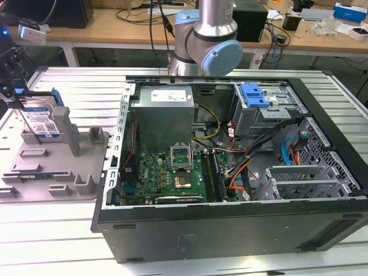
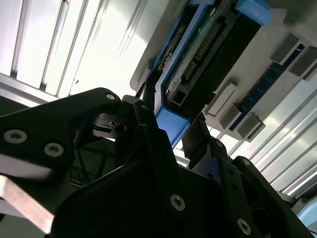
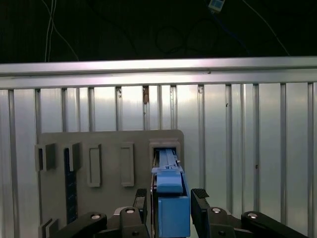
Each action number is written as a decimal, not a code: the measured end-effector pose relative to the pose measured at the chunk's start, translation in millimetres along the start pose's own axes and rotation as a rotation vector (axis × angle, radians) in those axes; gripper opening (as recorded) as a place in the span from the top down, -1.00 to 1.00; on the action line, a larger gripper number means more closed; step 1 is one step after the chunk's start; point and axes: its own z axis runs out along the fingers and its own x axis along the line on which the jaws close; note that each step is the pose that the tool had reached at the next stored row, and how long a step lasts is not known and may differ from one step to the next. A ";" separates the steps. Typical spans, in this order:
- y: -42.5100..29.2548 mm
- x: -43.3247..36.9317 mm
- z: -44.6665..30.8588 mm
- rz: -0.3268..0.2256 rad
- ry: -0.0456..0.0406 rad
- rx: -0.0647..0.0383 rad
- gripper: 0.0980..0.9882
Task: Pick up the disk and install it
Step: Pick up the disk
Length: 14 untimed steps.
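Pick-up step: the gripper (image 3: 169, 194) straddles the disk (image 3: 173, 218), which stands upright in the grey holder (image 1: 86, 167) beside the case (image 1: 230, 241). I cannot tell whether it is clamped. Freeing the disk calls for a straight pull out of the slot.

- A robotics lab or workshop.
- Slatted aluminium table (image 1: 77, 80) under the hand (image 3: 171, 197).
- Grey fixture (image 1: 86, 167) holds the disk (image 1: 43, 122) at the hand.
- Open computer case (image 1: 230, 230) and robot arm (image 1: 210, 43) well away from the hand.
- Cluttered wooden desks (image 1: 115, 26) farther off.
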 end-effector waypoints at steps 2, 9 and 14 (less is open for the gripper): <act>0.3 0.0 1.0 0.000 0.0000 0.000 0.33; 0.7 -0.1 2.7 0.000 0.0000 0.000 0.33; 0.7 -0.1 2.8 0.000 0.0001 0.000 0.37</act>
